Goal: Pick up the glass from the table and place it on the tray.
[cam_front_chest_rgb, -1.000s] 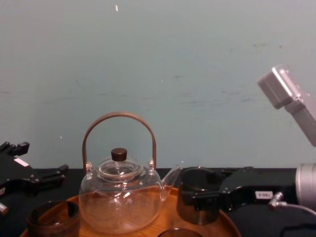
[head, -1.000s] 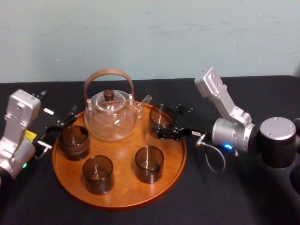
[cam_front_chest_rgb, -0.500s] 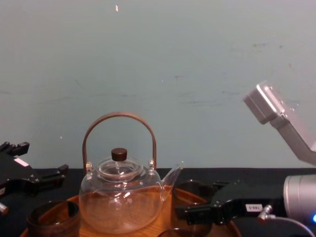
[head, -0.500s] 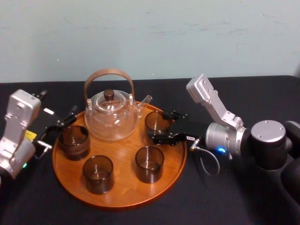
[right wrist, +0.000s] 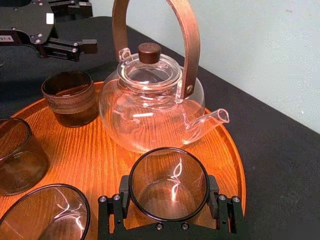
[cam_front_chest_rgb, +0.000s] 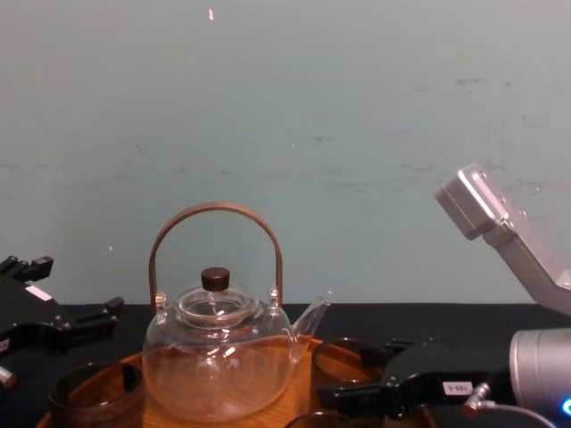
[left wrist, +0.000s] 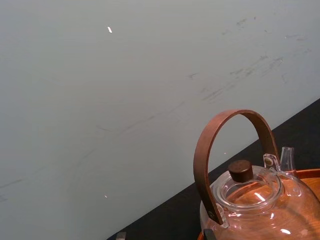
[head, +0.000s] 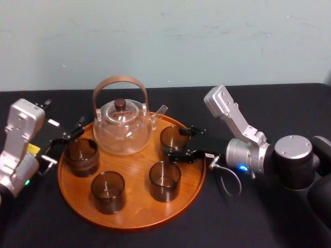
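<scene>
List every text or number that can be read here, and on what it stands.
None reads clearly.
White label on the right gripper, which grips a glass: digits, blurred.
Cut-off label on the left gripper: too small.
Yellow sticker, left arm: too small.

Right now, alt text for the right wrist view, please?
The right gripper is shut on a smoky glass cup standing on the round orange-brown wooden tray, beside the spout of the clear glass teapot. The left gripper sits open beyond the tray.
</scene>
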`<action>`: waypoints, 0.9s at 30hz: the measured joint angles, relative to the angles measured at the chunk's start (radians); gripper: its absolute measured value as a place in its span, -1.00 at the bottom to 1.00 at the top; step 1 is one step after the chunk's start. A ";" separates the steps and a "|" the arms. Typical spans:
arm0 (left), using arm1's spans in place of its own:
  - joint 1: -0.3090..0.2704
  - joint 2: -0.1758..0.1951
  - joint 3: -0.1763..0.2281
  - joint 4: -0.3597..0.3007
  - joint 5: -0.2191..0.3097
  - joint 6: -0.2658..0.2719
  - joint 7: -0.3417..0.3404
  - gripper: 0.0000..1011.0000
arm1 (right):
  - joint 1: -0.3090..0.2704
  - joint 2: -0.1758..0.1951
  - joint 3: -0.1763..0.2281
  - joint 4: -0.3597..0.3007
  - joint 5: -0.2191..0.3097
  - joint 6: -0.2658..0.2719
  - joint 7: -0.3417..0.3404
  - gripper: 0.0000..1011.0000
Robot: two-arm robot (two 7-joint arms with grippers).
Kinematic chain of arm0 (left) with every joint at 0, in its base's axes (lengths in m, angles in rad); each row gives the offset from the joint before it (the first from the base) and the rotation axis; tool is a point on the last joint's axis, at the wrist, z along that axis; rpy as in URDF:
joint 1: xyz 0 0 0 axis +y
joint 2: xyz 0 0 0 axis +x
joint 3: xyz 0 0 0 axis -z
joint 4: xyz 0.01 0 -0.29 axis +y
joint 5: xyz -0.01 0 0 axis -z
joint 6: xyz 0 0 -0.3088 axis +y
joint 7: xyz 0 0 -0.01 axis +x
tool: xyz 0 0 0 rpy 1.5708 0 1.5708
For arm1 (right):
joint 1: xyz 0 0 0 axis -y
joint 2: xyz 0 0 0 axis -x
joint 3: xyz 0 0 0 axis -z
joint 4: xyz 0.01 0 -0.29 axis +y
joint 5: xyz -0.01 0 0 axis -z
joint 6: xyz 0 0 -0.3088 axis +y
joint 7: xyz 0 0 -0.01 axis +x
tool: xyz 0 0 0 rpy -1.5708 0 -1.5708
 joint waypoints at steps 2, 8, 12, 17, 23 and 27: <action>0.000 0.000 0.000 0.000 0.000 0.000 0.000 0.98 | 0.000 -0.001 0.000 0.003 -0.002 0.000 -0.001 0.79; 0.000 0.000 0.000 0.000 0.000 0.000 0.000 0.98 | 0.000 -0.003 0.001 0.006 -0.005 0.001 -0.001 0.79; 0.000 0.000 0.000 0.000 0.000 0.000 0.000 0.98 | 0.000 -0.004 0.001 0.006 -0.010 0.004 -0.006 0.79; 0.000 0.000 0.000 0.000 0.000 0.000 0.000 0.98 | -0.001 -0.005 0.002 0.006 -0.014 0.005 -0.010 0.79; 0.000 0.000 0.000 0.000 0.000 0.000 0.000 0.98 | -0.001 -0.005 0.002 0.006 -0.013 0.005 -0.009 0.79; 0.000 0.000 0.000 0.000 0.000 0.000 0.000 0.98 | -0.001 -0.005 0.002 0.006 -0.012 0.006 -0.009 0.79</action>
